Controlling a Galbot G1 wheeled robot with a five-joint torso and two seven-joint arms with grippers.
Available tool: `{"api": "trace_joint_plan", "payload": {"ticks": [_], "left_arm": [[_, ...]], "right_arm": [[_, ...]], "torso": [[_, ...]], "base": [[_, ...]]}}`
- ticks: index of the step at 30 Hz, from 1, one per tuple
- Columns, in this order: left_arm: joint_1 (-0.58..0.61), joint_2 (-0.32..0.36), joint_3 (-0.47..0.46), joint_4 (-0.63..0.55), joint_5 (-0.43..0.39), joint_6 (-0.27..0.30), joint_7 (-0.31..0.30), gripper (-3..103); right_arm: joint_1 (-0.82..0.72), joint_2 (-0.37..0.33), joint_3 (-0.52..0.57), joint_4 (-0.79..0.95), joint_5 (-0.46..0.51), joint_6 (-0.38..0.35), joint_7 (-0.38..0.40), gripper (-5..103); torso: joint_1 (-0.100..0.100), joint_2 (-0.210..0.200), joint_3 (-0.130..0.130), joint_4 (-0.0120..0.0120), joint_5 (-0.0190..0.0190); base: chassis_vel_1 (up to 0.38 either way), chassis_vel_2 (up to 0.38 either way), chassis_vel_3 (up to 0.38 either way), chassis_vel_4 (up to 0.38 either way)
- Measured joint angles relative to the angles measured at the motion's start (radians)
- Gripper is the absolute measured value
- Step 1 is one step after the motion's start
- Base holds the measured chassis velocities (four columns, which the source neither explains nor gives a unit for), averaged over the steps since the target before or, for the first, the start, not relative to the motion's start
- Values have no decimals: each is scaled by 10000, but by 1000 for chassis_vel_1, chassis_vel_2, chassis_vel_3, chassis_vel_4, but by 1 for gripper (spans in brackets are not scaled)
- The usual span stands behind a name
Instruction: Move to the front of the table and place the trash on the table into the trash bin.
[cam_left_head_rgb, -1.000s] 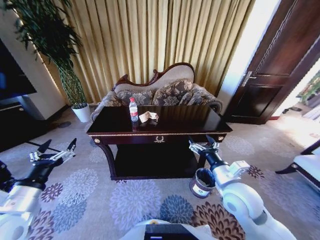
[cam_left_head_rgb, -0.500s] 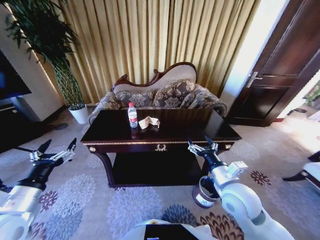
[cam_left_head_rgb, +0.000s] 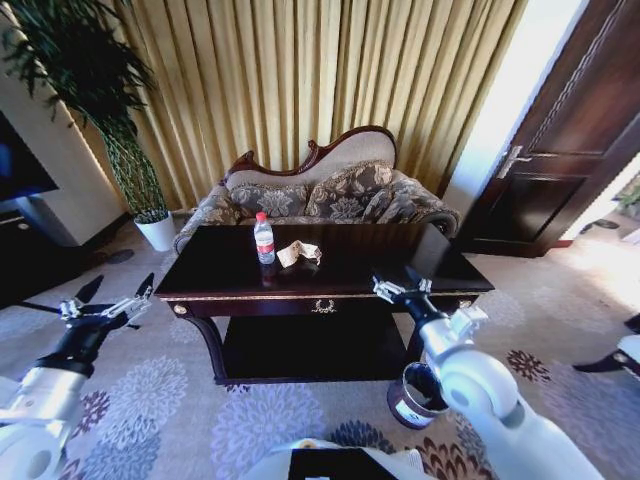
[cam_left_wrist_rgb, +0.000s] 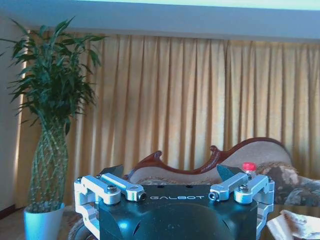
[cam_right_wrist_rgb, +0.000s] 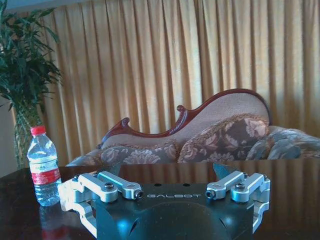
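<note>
1. Change observed: against the head views of a second and half a second ago, the whole scene has shifted. The large dark glossy wooden table with gold edge trim (cam_left_head_rgb: 330, 265) now sits larger and nearer, more squarely ahead. This reads as the base driving forward, not as any object moving.
2. Bearing on the task: judged from this, the approach leg is well advanced but no trash has been handled. All of it remains on the table.
3. Trash location: the clear red-capped plastic bottle (cam_left_head_rgb: 264, 239) stands upright on the far left part of the table top. The crumpled tan paper wad (cam_left_head_rgb: 298, 254) lies just beside it to the right.
4. The small round dark brown trash bin (cam_left_head_rgb: 412, 395) stands on the carpet at the near right of the table, by the right arm.
5. Left end effector (cam_left_head_rgb: 107, 305): held out over the carpet to the near left of the table, fingers apart, holding nothing.
6. Right end effector (cam_left_head_rgb: 398, 291): raised at the table's near right edge, fingers apart, empty.
7. Hard to make out: a white tissue cannot be told apart from the paper wad. The right arm covers part of the trash bin, and its contents cannot be seen.
</note>
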Motion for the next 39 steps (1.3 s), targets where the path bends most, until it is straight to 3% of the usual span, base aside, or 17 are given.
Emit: {"api": "trace_joint_plan", "payload": {"ticks": [4, 13, 22, 39], "left_arm": [[255, 30, 60, -85, -114, -36, -476, 100], [501, 57, 211, -327, -179, -21, -648, 100], [572, 26, 149, -124, -257, -113, -548, 100], [720, -200, 131, -341, -195, -173, -404, 100]], "right_arm": [[1369, -218, -796, -760, 780, -451, 44, 100], [4279, 392, -2869, -2751, 742, -799, 237, 100], [5638, 1058, -4279, -3941, 747, -1387, 429, 100], [7672, 2067, -5818, -5946, 407, -1392, 568, 100]], "torso": [[7, -4, 3, 6, 0], [6, -3, 3, 6, 0], [6, -3, 3, 3, -2], [7, -4, 2, 5, -2]], "base": [[0, 0, 0, 0], [0, 0, 0, 0], [0, 0, 0, 0], [0, 0, 0, 0]]}}
